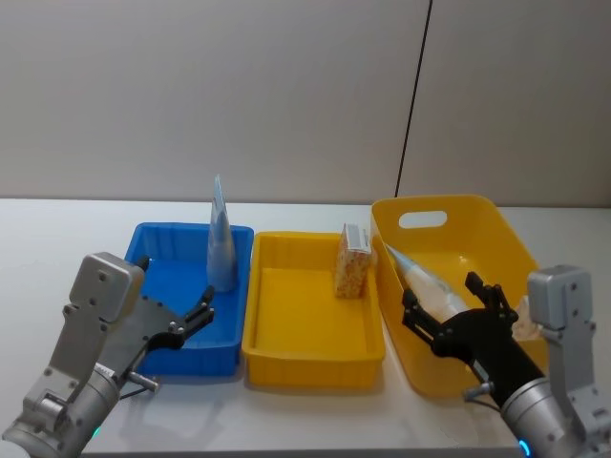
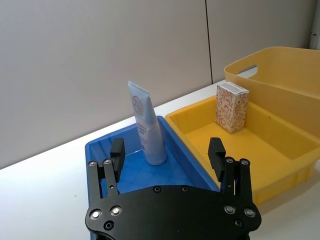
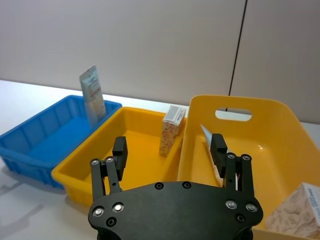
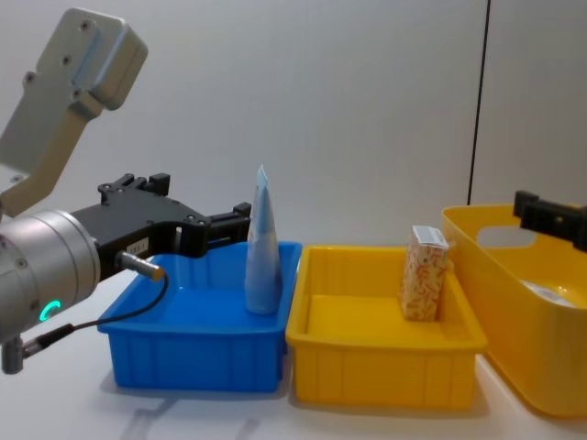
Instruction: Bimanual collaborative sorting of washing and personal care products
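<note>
On the white bench (image 1: 57, 239) three bins stood side by side: a blue bin (image 1: 162, 277) at the robot's left, a low yellow tray (image 1: 286, 315) in the middle, and a taller yellow tub (image 1: 496, 239) with a handle slot on the right.

A pale-blue tube (image 1: 221, 243) stood upright in the blue bin, cap down and crimped end up, close to the wall shared with the tray, toward the bin's 1 o'clock corner. A cream carton with orange speckles (image 1: 353, 262) stood upright in the tray's 1 o'clock corner, beside the tub wall. A second pale-blue tube (image 1: 425, 279) lay slanted inside the tub, its crimped end pointing to 10 o'clock. Another speckled carton (image 3: 296, 212) lay in the tub's near right corner, seen in the right wrist view.

The left claw (image 1: 196, 318) hovered over the near part of the blue bin, at about 8 o'clock from the upright tube, its fingers (image 2: 217, 152) spread apart and empty. The right claw (image 1: 444, 301) hung over the tub just above the slanted tube, fingers parted wide and holding nothing; whether they touched the tube could not be told
</note>
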`<state>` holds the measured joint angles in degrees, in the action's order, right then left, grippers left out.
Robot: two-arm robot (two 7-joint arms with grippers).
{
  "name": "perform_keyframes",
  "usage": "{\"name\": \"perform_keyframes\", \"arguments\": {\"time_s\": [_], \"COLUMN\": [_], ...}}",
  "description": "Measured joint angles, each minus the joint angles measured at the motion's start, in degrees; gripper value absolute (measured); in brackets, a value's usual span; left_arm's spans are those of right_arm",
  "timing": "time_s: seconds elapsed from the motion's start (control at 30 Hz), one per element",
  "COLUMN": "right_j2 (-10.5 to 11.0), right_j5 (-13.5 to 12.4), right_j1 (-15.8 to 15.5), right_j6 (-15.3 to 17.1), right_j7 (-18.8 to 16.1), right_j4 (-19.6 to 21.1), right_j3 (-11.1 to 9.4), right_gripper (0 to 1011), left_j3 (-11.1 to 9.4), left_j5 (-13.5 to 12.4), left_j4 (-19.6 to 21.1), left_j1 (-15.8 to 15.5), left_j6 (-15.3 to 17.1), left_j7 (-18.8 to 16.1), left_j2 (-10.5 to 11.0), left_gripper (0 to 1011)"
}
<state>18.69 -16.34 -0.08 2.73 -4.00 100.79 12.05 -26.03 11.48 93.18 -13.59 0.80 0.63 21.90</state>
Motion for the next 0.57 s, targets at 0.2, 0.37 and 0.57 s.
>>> {"name": "perform_keyframes", "arguments": {"time_s": [0.2,0.37,0.57], "right_j2": [0.6,0.6,0.6], "right_j5": [-0.2,-0.2,-0.2], "right_j1": [-0.7,-0.7,-0.8], "right_j6": [-0.7,-0.8,-0.8], "right_j7": [0.2,0.2,0.2], "right_j4": [0.4,0.4,0.4], "right_j3": [0.9,0.9,0.9], "right_gripper": [1003,1004,1003], "left_j3": [0.0,0.0,0.0], "left_j5": [0.0,0.0,0.0], "left_j4": [0.0,0.0,0.0], "left_j1": [0.0,0.0,0.0], "left_j6": [0.0,0.0,0.0], "left_j7": [0.0,0.0,0.0], "left_j2": [0.0,0.0,0.0], "left_gripper": [1001,1001,1001]}}
